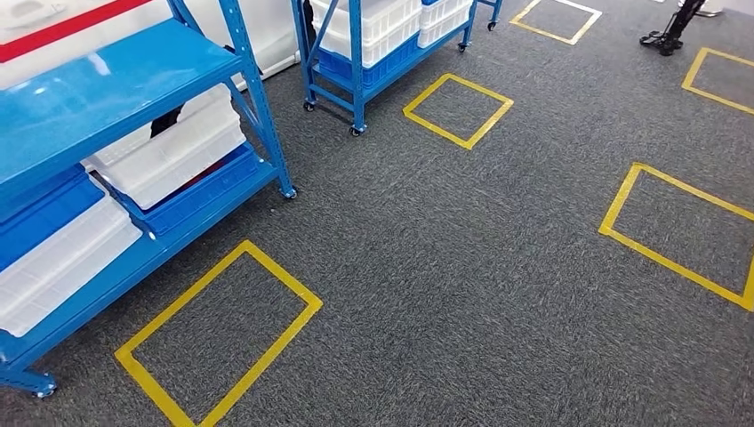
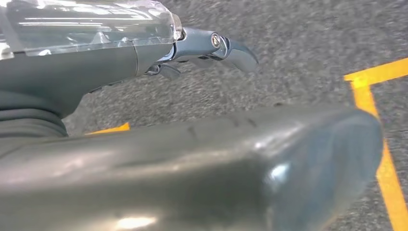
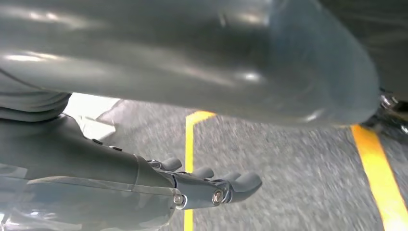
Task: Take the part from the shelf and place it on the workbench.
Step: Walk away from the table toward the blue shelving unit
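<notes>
While the blue shelf (image 1: 133, 80) stood at the left, both hands hung over grey carpet (image 1: 462, 267). Left hand (image 2: 207, 48) held nothing, fingers loosely apart; right hand (image 3: 202, 185) likewise.

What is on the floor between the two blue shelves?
In the head view, only bare grey carpet lies between the near blue shelf and the wheeled blue shelf.

1. Yellow tape squares (image 1: 218, 336) are lying across the grey carpet (image 1: 462, 267) before me.
2. A black stand base (image 1: 669, 36) is sitting at the frame's upper right.
</notes>
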### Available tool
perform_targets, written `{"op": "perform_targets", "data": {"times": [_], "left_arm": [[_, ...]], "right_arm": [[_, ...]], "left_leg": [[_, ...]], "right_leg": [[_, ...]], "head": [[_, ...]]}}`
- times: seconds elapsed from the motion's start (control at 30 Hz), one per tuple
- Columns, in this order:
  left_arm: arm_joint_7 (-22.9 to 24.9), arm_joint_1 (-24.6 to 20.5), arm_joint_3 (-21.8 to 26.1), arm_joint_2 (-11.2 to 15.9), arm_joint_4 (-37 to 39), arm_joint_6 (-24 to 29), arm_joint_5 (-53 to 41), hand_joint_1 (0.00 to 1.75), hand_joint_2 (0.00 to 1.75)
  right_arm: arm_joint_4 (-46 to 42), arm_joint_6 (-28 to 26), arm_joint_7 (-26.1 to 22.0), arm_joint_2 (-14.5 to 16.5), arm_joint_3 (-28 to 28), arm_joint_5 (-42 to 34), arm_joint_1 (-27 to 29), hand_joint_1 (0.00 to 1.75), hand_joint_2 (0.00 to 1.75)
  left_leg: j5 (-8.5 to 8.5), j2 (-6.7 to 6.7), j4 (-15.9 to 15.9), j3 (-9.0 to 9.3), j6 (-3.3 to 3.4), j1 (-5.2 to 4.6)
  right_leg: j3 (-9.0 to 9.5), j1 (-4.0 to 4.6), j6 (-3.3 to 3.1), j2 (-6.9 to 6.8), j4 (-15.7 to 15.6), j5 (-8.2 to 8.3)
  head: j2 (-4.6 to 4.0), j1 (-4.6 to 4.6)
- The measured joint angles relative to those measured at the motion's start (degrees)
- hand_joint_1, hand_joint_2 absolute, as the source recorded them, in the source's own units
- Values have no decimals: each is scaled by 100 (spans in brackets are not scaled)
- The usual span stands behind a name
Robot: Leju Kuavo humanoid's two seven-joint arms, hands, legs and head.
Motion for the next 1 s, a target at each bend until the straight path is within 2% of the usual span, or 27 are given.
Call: {"op": "perform_targets", "data": {"times": [0.07,0.13,0.2,0.23,0.27,0.3,0.33,0.37,0.4,0.43,0.47,0.5,0.57,0.63,0.7,0.73,0.77,0.8,0.83,0.87,0.93,0.97,1.0], "left_arm": [[18,12,-8,-14,0,30,-16,0,0],[31,13,-15,-20,0,47,-40,0,0],[37,4,-24,-20,0,51,-67,0,0],[39,4,-31,-20,0,51,-81,0,0],[39,9,-38,-20,0,49,-93,0,0],[39,14,-45,-21,0,46,-101,0,0],[39,20,-50,-21,0,43,-103,0,0],[39,25,-53,-22,0,41,-105,0,0],[39,26,-54,-21,0,39,-108,0,0],[42,25,-55,-21,0,38,-112,0,0],[44,22,-57,-25,0,35,-118,0,0],[48,24,-58,-29,0,33,-126,0,0],[51,42,-62,-38,0,31,-138,0,0],[46,50,-63,-43,0,31,-149,0,0],[37,44,-65,-54,0,31,-160,0,0],[33,43,-65,-58,0,31,-166,0,0],[31,46,-66,-62,0,31,-172,0,0],[28,49,-67,-66,0,31,-180,0,0],[28,52,-68,-66,0,27,-188,0,0],[28,53,-69,-69,0,21,-196,0,0],[28,51,-74,-78,0,5,-208,0,0],[29,49,-77,-81,0,-4,-212,0,0],[30,51,-80,-83,0,-14,-216,0,0]], "right_arm": [[0,18,13,11,0,16,-33,0,0],[0,35,34,28,-1,38,-36,0,0],[0,44,54,33,-1,66,-16,0,0],[0,46,63,33,-1,75,-8,0,0],[0,47,74,33,0,81,-5,0,0],[0,47,85,34,0,84,-6,0,0],[0,47,96,36,0,89,-9,0,0],[0,47,104,39,-1,96,-12,0,0],[0,47,108,42,0,103,-13,0,0],[0,47,110,44,0,111,-13,0,0],[0,47,113,45,0,122,-14,0,0],[0,48,115,46,0,135,-22,0,0],[-1,49,119,49,0,169,-54,0,0],[-2,49,123,51,0,193,-70,0,0],[-1,49,131,51,0,207,-56,0,0],[-1,48,135,51,0,214,-47,0,0],[-1,47,137,51,0,222,-41,0,0],[-1,45,140,51,0,228,-40,0,0],[-2,40,143,51,0,238,-41,0,0],[-2,35,144,50,0,248,-42,0,0],[-1,25,151,46,0,267,-36,0,0],[1,23,152,45,0,273,-31,0,0],[1,23,152,44,0,275,-31,0,0]], "left_leg": [[-2,-54,1,-19,-63,12],[-170,108,239,-119,-116,1],[-546,364,909,-426,-163,8],[-710,425,1284,-607,-185,24],[-788,458,1547,-735,-205,39],[-752,480,1603,-762,-220,51],[-614,509,1434,-676,-228,61],[-416,569,1076,-491,-227,67],[-241,692,651,-274,-213,63],[-114,785,303,-99,-184,50],[-53,852,88,9,-150,35],[-45,872,3,41,-116,18],[-27,758,-18,43,-47,14],[11,661,-62,64,23,35],[39,564,-82,63,68,44],[44,506,-80,52,79,41],[46,444,-77,46,83,38],[46,374,-73,44,83,36],[45,301,-67,49,79,36],[42,227,-59,56,72,37],[29,88,-29,50,36,34],[27,35,-15,37,6,29],[28,-8,-7,20,-25,26]], "right_leg": [[16,-3,-50,-102,-36,22],[49,-30,-120,-229,-88,38],[67,-27,-170,-374,-110,33],[70,-20,-181,-447,-109,27],[74,-15,-184,-516,-108,18],[80,-13,-182,-580,-106,9],[92,-13,-174,-641,-104,-3],[111,-14,-160,-699,-102,-17],[133,-7,-142,-752,-99,-34],[154,5,-115,-802,-93,-54],[172,16,-84,-848,-88,-71],[188,24,-53,-893,-86,-84],[215,15,17,-955,-82,-104],[164,-10,81,-778,89,-246],[-116,-33,116,-494,693,-603],[-311,-36,122,-425,1082,-781],[-471,-39,127,-398,1392,-880],[-550,-40,128,-388,1523,-863],[-515,-42,123,-379,1420,-726],[-382,-47,113,-348,1118,-511],[-49,-58,84,-155,353,-147],[48,-57,69,-84,116,-62],[86,-50,51,-40,10,-43]], "head": [[0,-1],[0,-2],[0,-3],[-1,-3],[-1,-3],[-1,-3],[-1,-3],[0,-3],[0,-3],[0,-2],[0,-2],[0,-2],[0,-3],[0,-2],[0,-2],[-1,-2],[-1,-2],[-1,-2],[-1,-2],[0,-2],[0,-2],[0,-2],[0,-2]]}}
